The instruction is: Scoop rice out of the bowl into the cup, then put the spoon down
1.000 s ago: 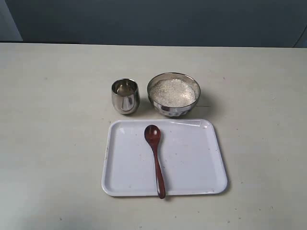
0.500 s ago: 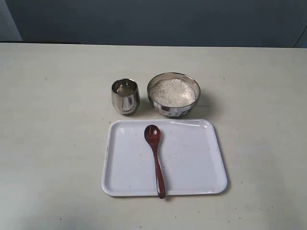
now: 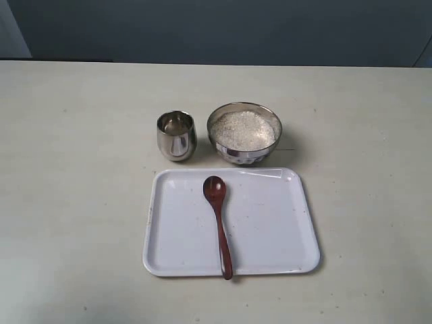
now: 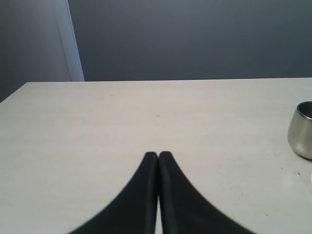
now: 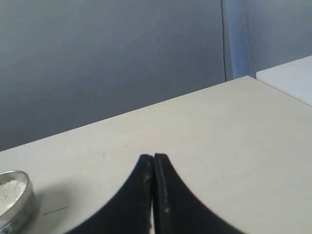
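Observation:
In the exterior view the steel bowl (image 3: 244, 133) holds a heap of white rice (image 3: 243, 130). The small steel cup (image 3: 176, 135) stands just left of it. The dark wooden spoon (image 3: 219, 223) lies on the white tray (image 3: 277, 223), its oval end toward the bowl. Neither arm shows in that view. My left gripper (image 4: 158, 155) is shut with nothing in it, over bare table, and the cup (image 4: 303, 130) sits at the edge of the left wrist view. My right gripper (image 5: 153, 157) is shut and empty too, with the bowl (image 5: 15, 200) at the edge of the right wrist view.
The pale table (image 3: 74, 175) runs wide on both sides of the tray. A dark wall stands behind its far edge. A white surface (image 5: 292, 78) shows beyond the table's corner in the right wrist view.

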Robot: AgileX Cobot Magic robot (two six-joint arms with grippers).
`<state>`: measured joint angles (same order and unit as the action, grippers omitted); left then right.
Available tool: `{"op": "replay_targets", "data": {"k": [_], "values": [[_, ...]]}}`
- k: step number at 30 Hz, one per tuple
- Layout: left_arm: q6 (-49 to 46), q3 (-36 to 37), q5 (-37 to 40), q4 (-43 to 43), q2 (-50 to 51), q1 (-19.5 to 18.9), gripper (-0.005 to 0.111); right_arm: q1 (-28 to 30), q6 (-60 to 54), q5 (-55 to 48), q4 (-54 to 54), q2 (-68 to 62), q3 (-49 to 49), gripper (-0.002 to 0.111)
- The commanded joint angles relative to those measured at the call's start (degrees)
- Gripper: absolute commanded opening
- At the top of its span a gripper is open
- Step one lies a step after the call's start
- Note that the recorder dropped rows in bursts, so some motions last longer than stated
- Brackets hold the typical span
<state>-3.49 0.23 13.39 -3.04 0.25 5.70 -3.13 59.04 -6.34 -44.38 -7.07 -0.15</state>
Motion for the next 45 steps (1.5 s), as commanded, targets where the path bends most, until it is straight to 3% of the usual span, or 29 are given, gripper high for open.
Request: {"op": "replay_targets", "data": {"k": [1,4,9,12,32,45], "values": [[0.37,-0.23,-0.14,0.14,-0.25,0.18,0.001,-0.48,-0.05,0.52,-0.10,0.81,0.15,-0.001],[0.37,-0.23,-0.14,0.40,-0.25,0.18,0.001,-0.58,-4.73,-3.72,8.06,0.81,0.15,-0.001],[0.37,-0.23,-0.14,0.40,-0.25,0.18,0.001,-0.33,-29.53,-7.46,28.90,1.40,0.15,-0.001],[0.37,-0.23,-0.14,0.40,-0.25,0.18,0.001,-0.33,-37.59,-9.00,33.84,2.90,0.15,-0.001],[0.37,-0.23,-0.14,0.40,-0.25,0.18,0.001,-0.20,-59.04,-10.78,42.82,6.11,0.15,-0.001],[0.37,-0.23,-0.14,0.40,-0.25,0.18,0.001,-0.20,-59.38,-11.00,43.06,6.74,0.15,-0.001]]}}
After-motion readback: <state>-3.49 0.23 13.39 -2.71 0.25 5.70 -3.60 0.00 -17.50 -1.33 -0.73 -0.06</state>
